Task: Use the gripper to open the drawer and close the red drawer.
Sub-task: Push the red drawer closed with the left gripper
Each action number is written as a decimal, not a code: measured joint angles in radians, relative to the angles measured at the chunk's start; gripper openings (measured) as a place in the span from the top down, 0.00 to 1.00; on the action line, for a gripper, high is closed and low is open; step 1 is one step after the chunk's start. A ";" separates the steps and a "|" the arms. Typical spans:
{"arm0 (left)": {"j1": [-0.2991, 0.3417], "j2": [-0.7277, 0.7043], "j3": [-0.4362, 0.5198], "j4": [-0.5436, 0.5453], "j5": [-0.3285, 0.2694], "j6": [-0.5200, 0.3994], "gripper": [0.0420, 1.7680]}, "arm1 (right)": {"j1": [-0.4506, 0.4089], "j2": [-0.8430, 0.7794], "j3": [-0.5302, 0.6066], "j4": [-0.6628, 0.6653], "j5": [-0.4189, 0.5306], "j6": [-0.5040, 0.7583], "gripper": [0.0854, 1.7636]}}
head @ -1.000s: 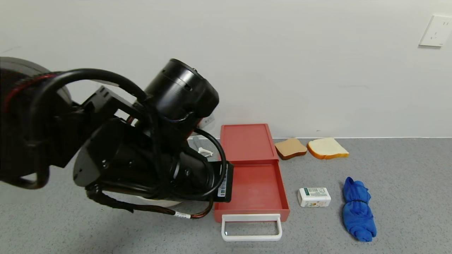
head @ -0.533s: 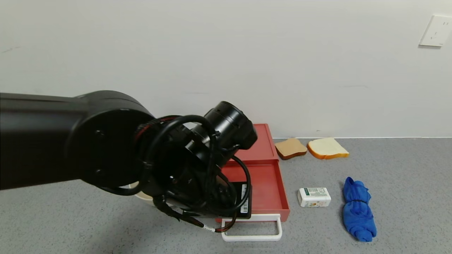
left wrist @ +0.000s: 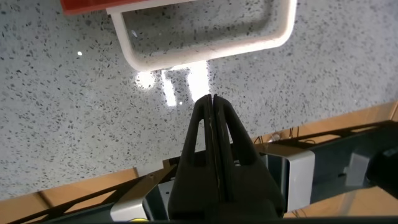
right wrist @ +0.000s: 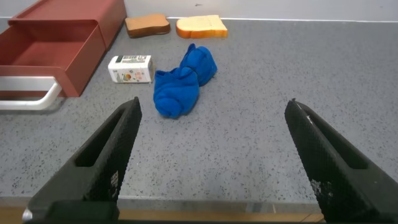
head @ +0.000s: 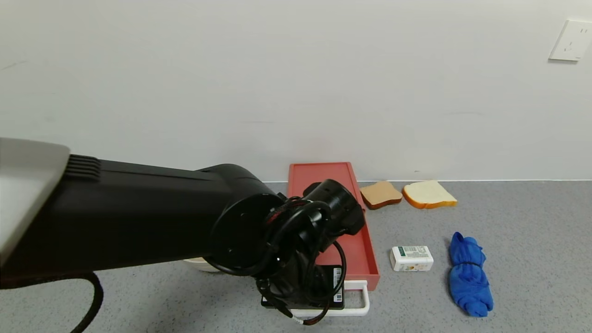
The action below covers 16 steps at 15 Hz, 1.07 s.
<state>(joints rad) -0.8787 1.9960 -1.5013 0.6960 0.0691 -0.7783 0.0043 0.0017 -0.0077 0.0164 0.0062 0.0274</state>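
Note:
The salmon-red drawer (head: 323, 178) stands against the wall with its tray (head: 367, 252) slid out toward me. Its white loop handle (head: 365, 303) lies on the grey table. My left gripper (head: 305, 296) hangs over the left part of the handle and hides it in the head view. In the left wrist view the left gripper (left wrist: 211, 98) is shut and empty, its tips just in front of the handle (left wrist: 205, 53) and not touching it. My right gripper (right wrist: 212, 104) is open and empty, low over the table's front right, away from the drawer (right wrist: 56, 37).
A small white box (head: 411, 258) and a rolled blue cloth (head: 469, 275) lie right of the tray. Two bread slices (head: 407, 194) lie by the wall. A pale dish (head: 199, 264) peeks out under my left arm. The table's front edge (right wrist: 186, 211) is close.
My left arm has swung from the left of the drawer to the right and down toward me. Its gripper now sits over the white handle. The drawer has not moved.

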 joint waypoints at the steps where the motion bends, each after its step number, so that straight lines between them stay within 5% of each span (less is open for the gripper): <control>1: 0.000 0.013 0.000 0.000 0.005 -0.018 0.96 | 0.000 0.000 0.000 0.000 0.000 0.000 0.04; 16: 0.027 0.145 -0.026 -0.046 0.035 -0.087 0.96 | 0.000 0.000 0.001 -0.001 0.001 0.000 0.04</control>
<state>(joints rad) -0.8515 2.1406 -1.5274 0.6502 0.1043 -0.8657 0.0043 0.0017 -0.0066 0.0157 0.0070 0.0274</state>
